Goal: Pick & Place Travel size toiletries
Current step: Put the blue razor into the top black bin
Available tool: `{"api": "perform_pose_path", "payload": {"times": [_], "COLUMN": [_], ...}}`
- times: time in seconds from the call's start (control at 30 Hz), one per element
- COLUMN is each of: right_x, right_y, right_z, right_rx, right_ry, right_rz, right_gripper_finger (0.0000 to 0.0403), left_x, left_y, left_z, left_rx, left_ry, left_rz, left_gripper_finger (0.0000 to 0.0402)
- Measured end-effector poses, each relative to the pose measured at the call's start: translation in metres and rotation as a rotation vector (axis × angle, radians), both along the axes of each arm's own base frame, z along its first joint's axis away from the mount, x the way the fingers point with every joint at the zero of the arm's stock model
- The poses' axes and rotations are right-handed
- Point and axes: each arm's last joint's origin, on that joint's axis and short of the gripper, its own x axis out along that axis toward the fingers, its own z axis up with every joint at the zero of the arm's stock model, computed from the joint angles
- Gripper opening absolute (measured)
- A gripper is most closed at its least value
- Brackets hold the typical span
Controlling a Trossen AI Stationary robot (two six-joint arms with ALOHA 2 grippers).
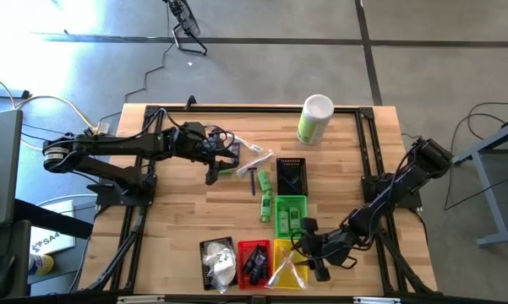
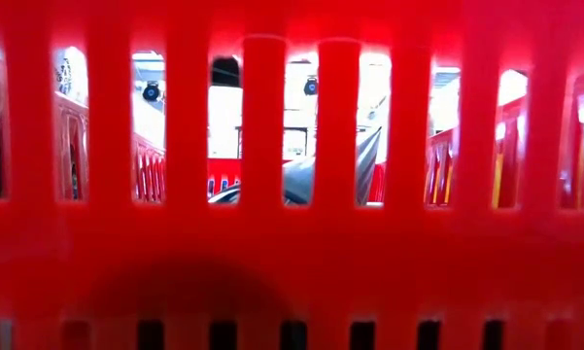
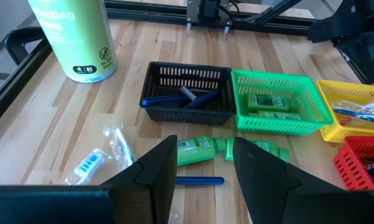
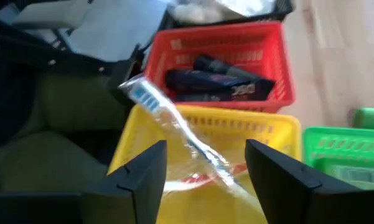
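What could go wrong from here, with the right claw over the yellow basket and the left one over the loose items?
1. The wrapped toothbrush leans over the yellow basket's rim, partly outside; it may tip out, or the open right claw could knock it out.
2. Under the open left claw, two green bottles and a blue stick lie close together; a grasp may catch the wrong one or push a neighbour away.

Both pincers agape
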Motion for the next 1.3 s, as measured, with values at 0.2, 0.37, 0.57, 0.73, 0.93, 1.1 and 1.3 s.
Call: {"api": "perform_pose_path", "payload": {"times": [0.2, 0.37, 0.57, 0.73, 0.93, 1.1, 1.3], "right_x": [-0.001, 0.000, 0.002, 0.007, 0.020, 0.031, 0.044], "right_y": [0.000, -0.009, -0.025, -0.036, -0.055, -0.076, -0.105], "right_z": [0.003, 0.016, 0.031, 0.032, 0.032, 0.032, 0.032], "right_rx": [0.007, 0.035, 0.050, -0.003, -0.071, -0.083, -0.109], "right_ry": [0.005, -0.027, -0.060, -0.071, -0.092, -0.091, -0.092], "right_rz": [0.052, 0.030, -0.009, 0.008, 0.003, 0.002, -0.074], "right_gripper_finger": [0.0221, 0.0203, 0.0155, 0.0102, 0.0054, 0.0030, 0.0017], "left_x": [0.000, 0.000, 0.000, 0.000, 0.000, 0.000, 0.000], "left_y": [0.000, 0.000, 0.000, 0.000, 0.000, 0.000, 0.000], "left_z": [0.000, 0.000, 0.000, 0.000, 0.000, 0.000, -0.001], "left_rx": [0.000, 0.000, 0.000, -0.005, -0.023, -0.024, -0.025], "left_ry": [0.000, 0.000, 0.000, 0.000, 0.000, 0.000, 0.009], "left_rz": [0.000, 0.000, 0.000, 0.002, 0.010, 0.010, 0.010], "left_gripper_finger": [0.0154, 0.0154, 0.0154, 0.0154, 0.0154, 0.0154, 0.0154]}}
